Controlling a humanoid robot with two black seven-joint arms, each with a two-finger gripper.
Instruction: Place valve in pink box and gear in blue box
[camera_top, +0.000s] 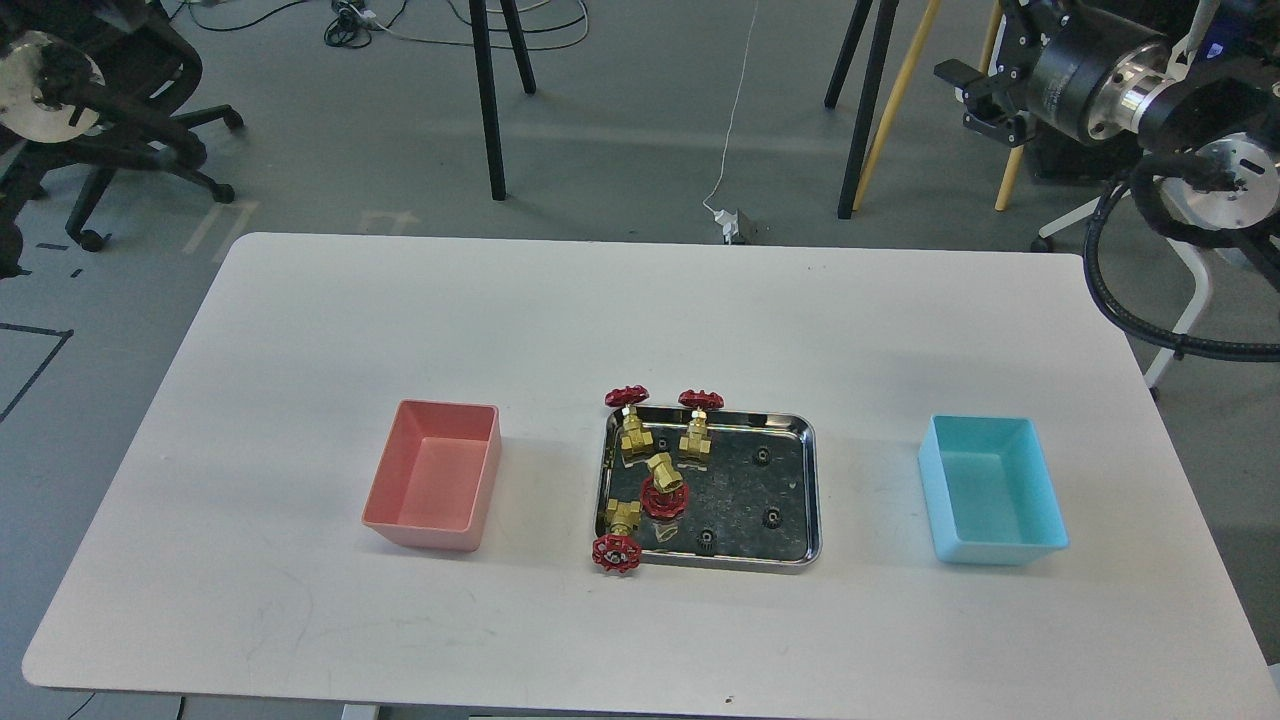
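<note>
Four brass valves with red handwheels lie in the left half of a steel tray (812, 470) at the table's centre: two at the back (634, 432) (697, 436), one in the middle (664, 482), and one at the front left corner (620, 530) with its wheel over the rim. Several tiny black gears (771, 517) are scattered in the tray's right half. The pink box (432, 488) stands left of the tray and the blue box (990, 490) right of it, both empty. My right gripper (985, 100) hangs high at the far right, off the table, dark and unclear. My left gripper is out of view.
The white table (300, 330) carries only the tray and the two boxes. Beyond its far edge are tripod legs (490, 100), a floor cable and an office chair (150, 160). A thick black hose (1120, 300) loops by the table's right back corner.
</note>
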